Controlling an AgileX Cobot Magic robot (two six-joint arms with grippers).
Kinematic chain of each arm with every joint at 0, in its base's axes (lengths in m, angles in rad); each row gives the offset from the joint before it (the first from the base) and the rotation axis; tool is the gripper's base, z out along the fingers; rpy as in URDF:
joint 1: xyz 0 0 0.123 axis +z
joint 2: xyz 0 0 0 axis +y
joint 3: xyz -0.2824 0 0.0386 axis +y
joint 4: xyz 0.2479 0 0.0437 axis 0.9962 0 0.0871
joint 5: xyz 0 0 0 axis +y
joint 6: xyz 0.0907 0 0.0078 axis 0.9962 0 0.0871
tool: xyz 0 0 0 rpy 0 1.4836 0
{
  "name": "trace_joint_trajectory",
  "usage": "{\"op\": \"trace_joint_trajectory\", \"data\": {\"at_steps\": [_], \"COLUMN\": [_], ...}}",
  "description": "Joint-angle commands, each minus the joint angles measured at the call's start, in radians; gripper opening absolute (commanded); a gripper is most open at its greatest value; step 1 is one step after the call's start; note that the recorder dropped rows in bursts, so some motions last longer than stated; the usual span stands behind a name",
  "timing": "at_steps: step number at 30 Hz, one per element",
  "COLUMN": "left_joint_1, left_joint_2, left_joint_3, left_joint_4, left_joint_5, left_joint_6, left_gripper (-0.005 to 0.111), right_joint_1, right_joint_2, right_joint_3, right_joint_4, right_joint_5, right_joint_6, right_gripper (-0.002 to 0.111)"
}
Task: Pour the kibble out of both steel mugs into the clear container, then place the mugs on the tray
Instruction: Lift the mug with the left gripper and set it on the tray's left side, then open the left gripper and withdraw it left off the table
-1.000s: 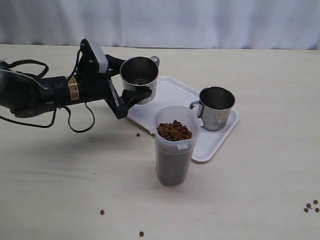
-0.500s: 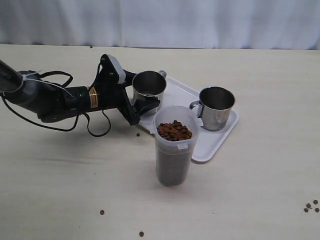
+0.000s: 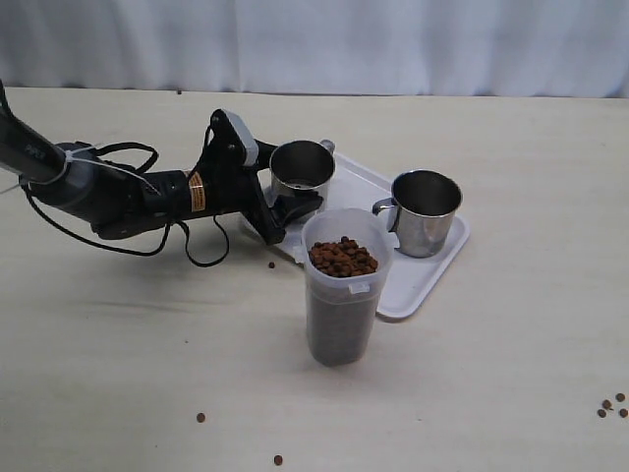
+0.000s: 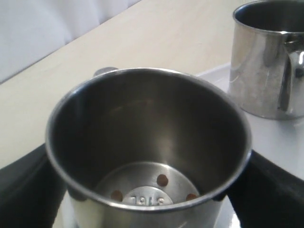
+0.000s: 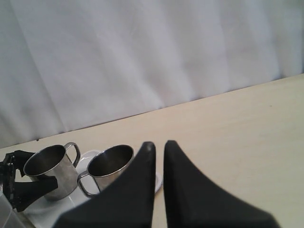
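My left gripper (image 3: 285,192) is shut on a steel mug (image 3: 303,167), holding it upright at the left corner of the white tray (image 3: 432,270). In the left wrist view the black fingers (image 4: 270,190) flank the mug (image 4: 147,128). It is nearly empty, with three pellets of kibble (image 4: 162,180) on its bottom. The second steel mug (image 3: 425,211) stands on the tray's right side. The clear container (image 3: 341,295) stands in front of the tray, full of kibble (image 3: 342,257). My right gripper (image 5: 158,145) is shut on nothing, out of the exterior view.
Stray pellets lie on the table: one near the tray (image 3: 272,265), two at the front (image 3: 200,417) and a small cluster at the far right (image 3: 611,405). A white curtain hangs behind the table. The left arm's cables trail along the table's left side.
My left arm has carried the mug rightward and down, from above the table's left to the tray's left corner. The second mug and the container have not moved.
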Motion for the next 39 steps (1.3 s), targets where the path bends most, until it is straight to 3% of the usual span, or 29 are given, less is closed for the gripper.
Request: {"op": "trace_joint_trajectory", "data": {"at_steps": [1, 6, 10, 24, 33, 39], "left_joint_1": [-0.008, -0.008, -0.008, 0.003, 0.088, 0.169], "left_joint_2": [0.011, 0.011, 0.011, -0.003, -0.047, -0.061], "left_joint_3": [-0.005, -0.005, -0.005, -0.005, -0.005, -0.005], "left_joint_4": [-0.004, 0.052, 0.052, 0.098, 0.354, 0.443], "left_joint_5": [0.023, 0.023, 0.023, 0.027, 0.0, -0.14], "left_joint_6": [-0.017, -0.063, -0.049, -0.05, -0.213, -0.304], "left_gripper": [0.026, 0.068, 0.084, 0.085, 0.085, 0.085], "right_joint_1": [0.001, 0.001, 0.001, 0.001, 0.001, 0.001], "right_joint_2": [-0.003, -0.003, -0.003, -0.003, -0.003, -0.003], "right_joint_3": [0.005, 0.005, 0.005, 0.005, 0.005, 0.005], "right_joint_4": [0.001, 0.001, 0.001, 0.001, 0.001, 0.001], "right_joint_5": [-0.001, -0.001, -0.001, -0.001, -0.001, -0.001], "right_joint_6": [0.004, 0.004, 0.004, 0.004, 0.004, 0.004], "right_gripper": [0.005, 0.005, 0.005, 0.005, 0.005, 0.005]}}
